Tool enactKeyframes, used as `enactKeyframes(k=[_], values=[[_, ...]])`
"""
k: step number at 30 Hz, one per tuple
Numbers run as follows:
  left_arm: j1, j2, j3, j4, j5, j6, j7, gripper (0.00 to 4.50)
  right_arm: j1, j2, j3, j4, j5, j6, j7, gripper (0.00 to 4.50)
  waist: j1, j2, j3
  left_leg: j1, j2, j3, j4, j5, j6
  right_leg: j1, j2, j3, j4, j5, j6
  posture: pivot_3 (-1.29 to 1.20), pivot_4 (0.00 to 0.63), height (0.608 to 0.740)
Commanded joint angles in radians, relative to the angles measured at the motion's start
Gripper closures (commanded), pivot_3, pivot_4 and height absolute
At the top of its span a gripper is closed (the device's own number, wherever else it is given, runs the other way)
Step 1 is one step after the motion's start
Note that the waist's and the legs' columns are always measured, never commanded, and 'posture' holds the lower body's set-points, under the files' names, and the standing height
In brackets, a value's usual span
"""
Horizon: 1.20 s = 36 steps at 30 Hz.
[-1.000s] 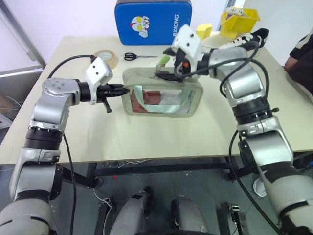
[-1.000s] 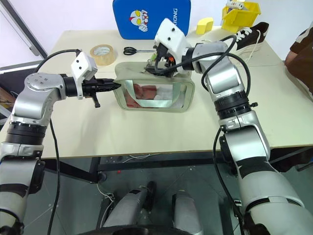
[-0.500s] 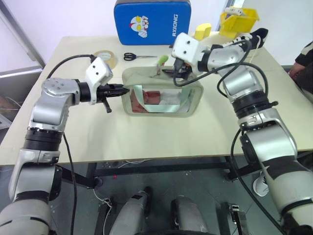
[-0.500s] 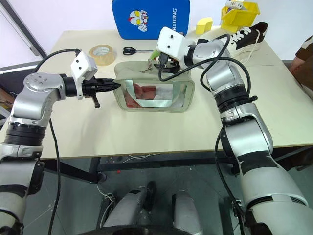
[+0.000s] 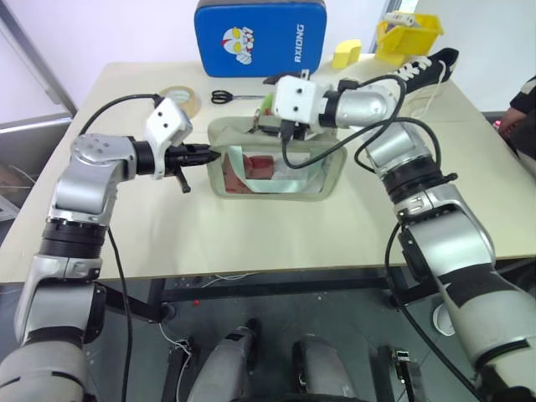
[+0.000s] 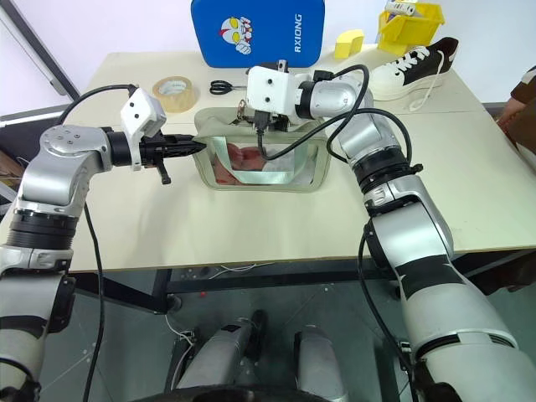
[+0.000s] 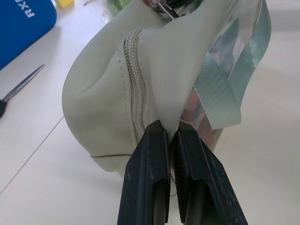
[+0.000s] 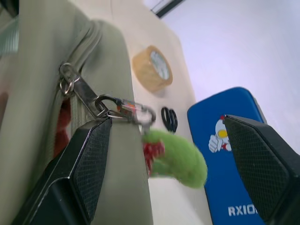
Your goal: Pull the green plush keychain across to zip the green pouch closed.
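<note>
The left gripper (image 7: 171,136) pinches the end of the pouch (image 5: 276,180) on the table. The right gripper (image 8: 164,154) is wide open around the keychain (image 8: 180,159), holding nothing. If it misses, the zipper won't move.

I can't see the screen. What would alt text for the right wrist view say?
A fuzzy green plush keychain with a red patch hangs from a metal clip on the zipper of the green pouch, between the wide-open jaws of the right gripper, which do not touch it. Behind lie a roll of tape, scissors and a blue case.
</note>
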Motion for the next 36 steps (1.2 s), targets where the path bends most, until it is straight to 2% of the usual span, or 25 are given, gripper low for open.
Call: enactKeyframes(k=[1, 3, 8, 9, 19, 22, 25, 28, 36], values=[[-0.011, 0.010, 0.030, -0.032, -0.014, -0.009, 0.007, 4.50, -0.032, 0.009, -0.016, -0.002, 0.012, -0.059, -0.001, 0.79, 0.000, 0.000, 0.000, 0.000, 0.000, 0.000, 0.000, 0.000, 0.000, 0.000, 0.000, 0.000, 0.000, 0.000, 0.000, 0.00, 0.150, 0.740], [-0.011, 0.010, 0.030, -0.031, -0.014, -0.010, 0.007, 4.50, -0.031, 0.008, -0.016, 0.004, 0.008, -0.072, 0.004, 1.42, 0.000, 0.000, 0.000, 0.000, 0.000, 0.000, 0.000, 0.000, 0.000, 0.000, 0.000, 0.000, 0.000, 0.000, 0.000, 0.00, 0.150, 0.740], [-0.015, 0.008, 0.029, -0.024, -0.013, -0.014, 0.007, 4.50, -0.025, -0.001, -0.005, 0.011, -0.011, -0.113, 0.009, 4.05, 0.000, 0.000, 0.000, 0.000, 0.000, 0.000, 0.000, 0.000, 0.000, 0.000, 0.000, 0.000, 0.000, 0.000, 0.000, 0.00, 0.150, 0.740], [-0.016, 0.007, 0.028, -0.022, -0.013, -0.016, 0.008, 4.50, -0.024, -0.002, -0.003, 0.011, -0.015, -0.118, 0.009, 4.43, 0.000, 0.000, 0.000, 0.000, 0.000, 0.000, 0.000, 0.000, 0.000, 0.000, 0.000, 0.000, 0.000, 0.000, 0.000, 0.00, 0.150, 0.740], [-0.020, 0.006, 0.027, -0.018, -0.012, -0.017, 0.008, 4.50, -0.032, -0.015, 0.013, 0.029, -0.086, -0.185, -0.060, 4.43, 0.000, 0.000, 0.000, 0.001, 0.000, 0.000, 0.000, 0.000, 0.000, 0.000, 0.001, 0.000, 0.000, 0.000, 0.000, 0.00, 0.150, 0.740], [-0.021, 0.005, 0.027, -0.021, -0.013, -0.013, 0.008, 4.50, -0.060, -0.050, 0.085, 0.061, -0.224, -0.299, -0.164, 3.63, 0.000, 0.000, 0.000, 0.001, 0.000, 0.000, 0.000, 0.000, -0.001, 0.000, 0.001, 0.000, 0.000, 0.000, 0.000, 0.00, 0.150, 0.740], [-0.022, 0.005, 0.027, -0.023, -0.014, -0.010, 0.009, 4.50, -0.084, -0.072, 0.144, 0.101, -0.332, -0.388, -0.282, 2.08, 0.000, 0.000, 0.000, 0.001, 0.000, 0.000, -0.002, 0.001, -0.001, 0.000, 0.001, 0.001, 0.000, 0.000, 0.000, 0.00, 0.150, 0.740], [-0.022, 0.005, 0.027, -0.025, -0.014, -0.009, 0.010, 4.50, -0.099, -0.065, 0.171, 0.129, -0.373, -0.436, -0.341, 0.68, 0.000, 0.000, 0.000, 0.002, 0.000, 0.000, -0.003, 0.002, -0.003, -0.001, 0.001, 0.002, 0.000, 0.000, -0.001, 0.00, 0.150, 0.740], [-0.021, 0.004, 0.027, -0.028, -0.015, -0.007, 0.011, 4.50, -0.142, -0.011, 0.205, 0.197, -0.433, -0.467, -0.438, 0.68, 0.001, 0.000, 0.000, 0.008, 0.000, 0.001, -0.013, 0.005, -0.008, 0.001, 0.001, 0.004, 0.000, -0.001, -0.003, 0.00, 0.150, 0.740]])
